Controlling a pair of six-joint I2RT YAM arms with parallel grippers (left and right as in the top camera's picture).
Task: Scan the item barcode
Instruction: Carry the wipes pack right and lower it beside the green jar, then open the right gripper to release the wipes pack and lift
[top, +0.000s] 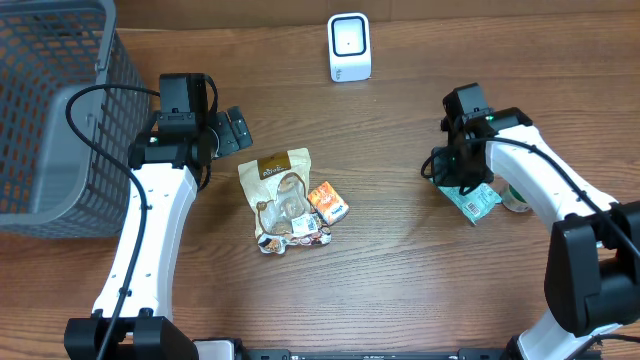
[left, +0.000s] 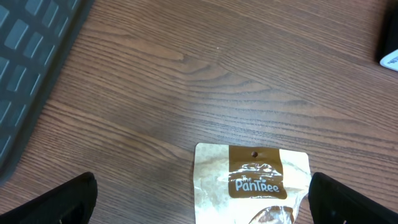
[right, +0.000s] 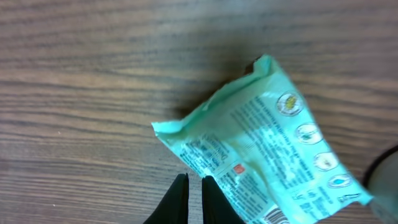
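Two hands on show, and nothing scanned yet by the look of it. The right hand (right: 194, 186) has its fingers drawn almost together, tips right at the near edge of the teal packet (right: 267, 155). Whether they have nipped the seam, I cannot tell. The packet lies on the bench (top: 400, 280), just ahead of that hand. The white scanner (top: 349, 46) stands well away from it. The left hand (top: 235, 130) gapes wide, holding nothing. I'd say the lift and the presenting of the barcode are both left to do.
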